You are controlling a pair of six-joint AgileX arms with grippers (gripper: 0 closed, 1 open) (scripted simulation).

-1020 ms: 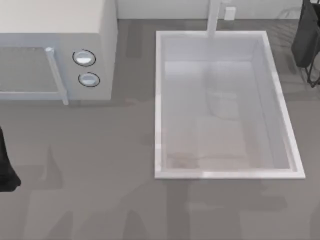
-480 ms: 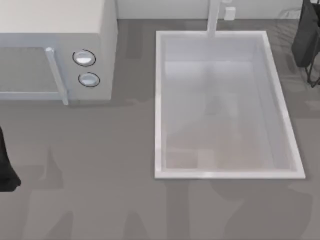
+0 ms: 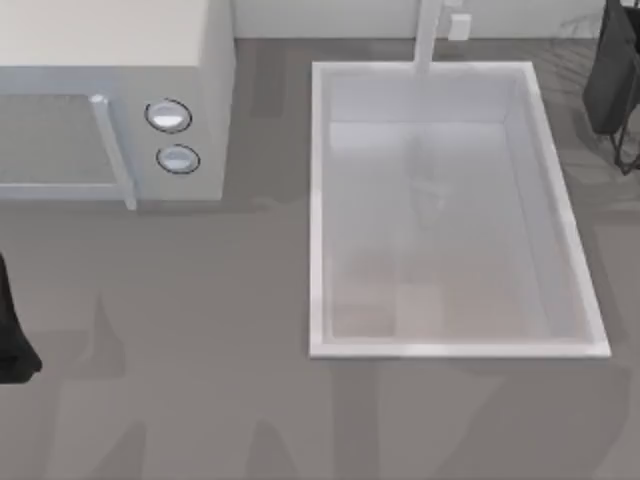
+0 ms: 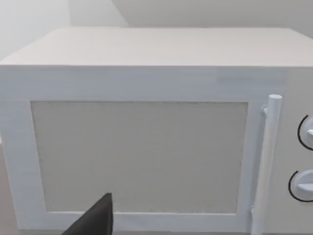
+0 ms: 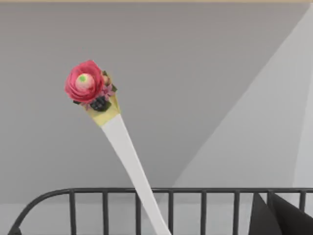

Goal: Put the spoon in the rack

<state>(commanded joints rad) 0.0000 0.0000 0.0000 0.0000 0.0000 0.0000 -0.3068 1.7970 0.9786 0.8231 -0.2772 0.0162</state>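
Note:
The spoon [image 5: 85, 84] has a round red rose-like head, a short yellow neck and a long white handle. It stands tilted in the right wrist view, and its handle runs down out of the picture at my right gripper [image 5: 164, 231], which is open. One dark finger [image 5: 281, 218] shows beside it. The rack's dark wire rail [image 5: 205, 191] crosses just behind the lower handle. From above, the rack [image 3: 610, 75] sits at the table's far right edge, a dark grey slab with thin wires. My left arm [image 3: 12, 340] is parked at the left edge.
A white microwave [image 3: 110, 100] with two round knobs stands at the back left and faces the left wrist camera [image 4: 142, 156]. A large white sink basin [image 3: 318, 210] with a tap [image 3: 428, 35] lies in the middle. Bare grey tabletop runs along the front.
The faint shadows on the sink's floor have shifted and the patch near the middle has shrunk. The microwave, sink, rack and left arm have not moved.

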